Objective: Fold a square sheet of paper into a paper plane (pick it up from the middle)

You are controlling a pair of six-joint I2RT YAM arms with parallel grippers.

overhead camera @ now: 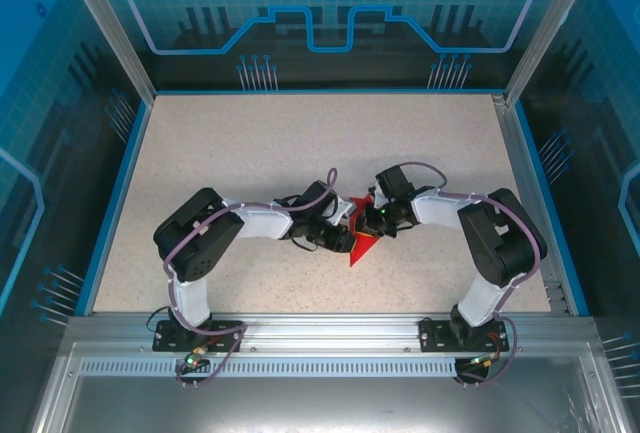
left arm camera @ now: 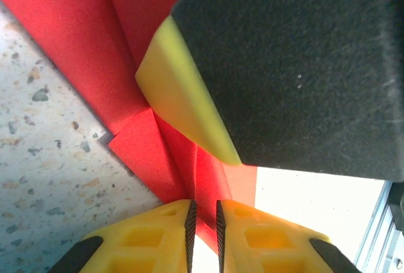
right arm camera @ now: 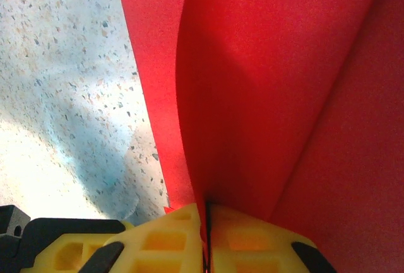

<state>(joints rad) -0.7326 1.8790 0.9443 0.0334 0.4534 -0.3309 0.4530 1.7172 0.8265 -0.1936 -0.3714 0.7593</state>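
Paper first: the folded red paper [overhead camera: 360, 248] sits near the middle of the speckled table [overhead camera: 300, 143], toward its near edge, between the two arms that bend in to meet over it. From above it shows a pointed tip aimed at the arm bases, with its upper part hidden under the grippers.

The right gripper [right arm camera: 206, 207] has its yellow fingers pressed together, with only a thin dark line between them. A red fold rises straight out of that seam and fans into two broad panels, so it is clamped on the paper.

The left gripper [left arm camera: 203, 207] has its fingers drawn close, leaving a narrow slot. Creased red layers run down into the top of the slot and bright background shows lower in it; I cannot tell whether the pads actually pinch the paper.

In the left wrist view a large black and yellow block [left arm camera: 284, 65], probably a finger of the other gripper, lies just beyond on the paper.
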